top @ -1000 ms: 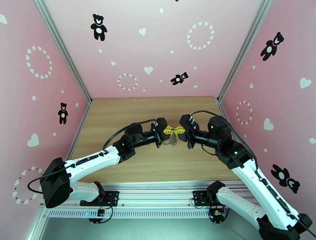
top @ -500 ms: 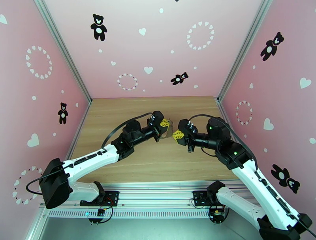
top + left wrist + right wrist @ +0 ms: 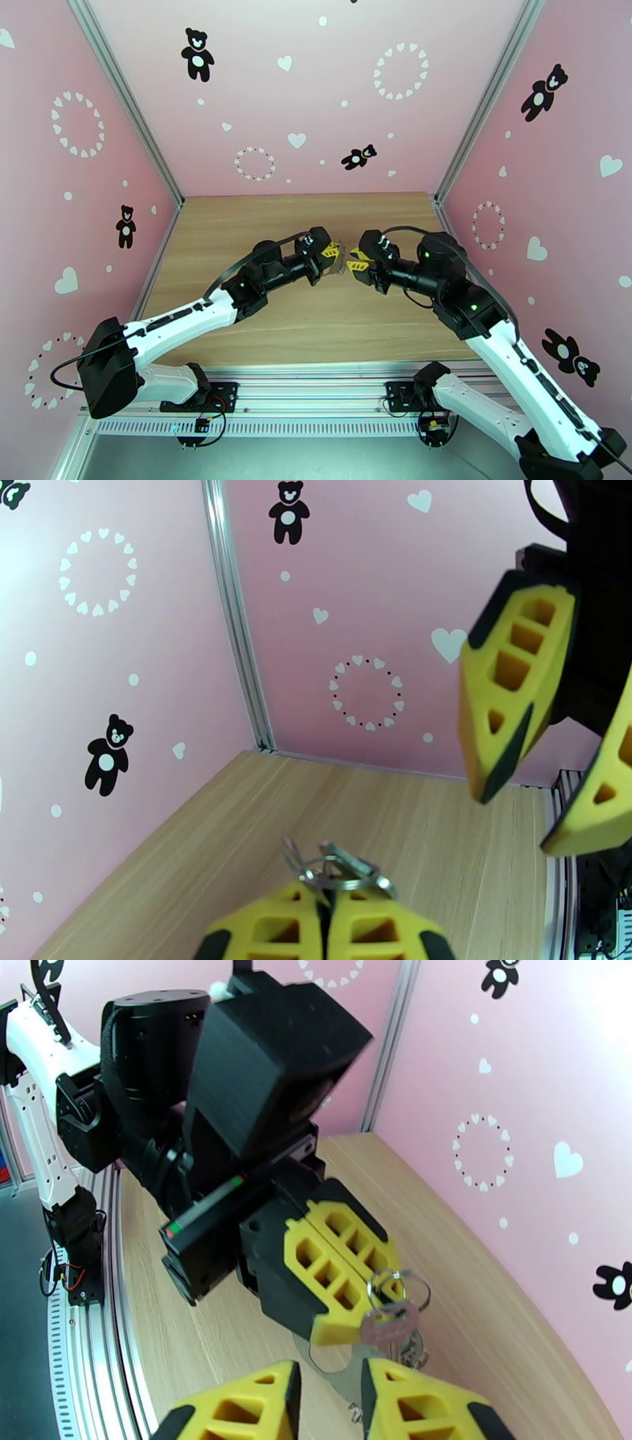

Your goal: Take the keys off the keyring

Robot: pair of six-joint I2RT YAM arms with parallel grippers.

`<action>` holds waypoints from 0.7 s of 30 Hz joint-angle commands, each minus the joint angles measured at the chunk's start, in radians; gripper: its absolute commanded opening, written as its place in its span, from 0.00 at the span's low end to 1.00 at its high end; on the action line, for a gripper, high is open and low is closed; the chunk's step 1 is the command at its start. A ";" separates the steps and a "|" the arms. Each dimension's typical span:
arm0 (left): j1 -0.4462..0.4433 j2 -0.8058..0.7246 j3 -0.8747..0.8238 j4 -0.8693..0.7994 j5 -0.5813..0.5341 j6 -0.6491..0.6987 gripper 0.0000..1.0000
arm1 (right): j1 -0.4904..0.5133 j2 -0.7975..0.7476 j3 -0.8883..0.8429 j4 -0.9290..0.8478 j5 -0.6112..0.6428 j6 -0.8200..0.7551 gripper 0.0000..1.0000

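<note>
My left gripper (image 3: 332,253) hangs above the middle of the wooden table, shut on the keyring (image 3: 344,265). In the left wrist view the silvery keyring (image 3: 341,872) sticks out of the closed yellow fingers (image 3: 268,930). The right wrist view faces the left gripper (image 3: 359,1295); the keyring (image 3: 397,1285) and a pinkish-grey oval piece (image 3: 387,1326) protrude at its tips. Small silvery keys (image 3: 411,1351) dangle below. My right gripper (image 3: 355,260) is open just right of the keyring, its fingers (image 3: 419,1402) spread below it and not touching. The left wrist view has the right gripper (image 3: 521,819) at upper right.
The wooden table (image 3: 261,229) is enclosed by pink walls (image 3: 300,95) with bear and heart stickers at the back and both sides. An aluminium rail (image 3: 308,395) holding both arm bases runs along the near edge.
A second ago both grippers met, shut around the keyring. They have drawn a little apart, the right gripper has opened, and the keyring stayed with the left gripper.
</note>
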 commanded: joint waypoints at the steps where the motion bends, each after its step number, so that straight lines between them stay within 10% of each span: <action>1: -0.011 -0.017 0.027 -0.004 0.029 0.030 0.00 | 0.043 0.036 0.048 0.030 0.064 -0.093 0.31; 21: -0.033 -0.018 0.044 -0.040 0.025 0.074 0.00 | 0.092 0.114 0.074 -0.005 0.252 -0.193 0.24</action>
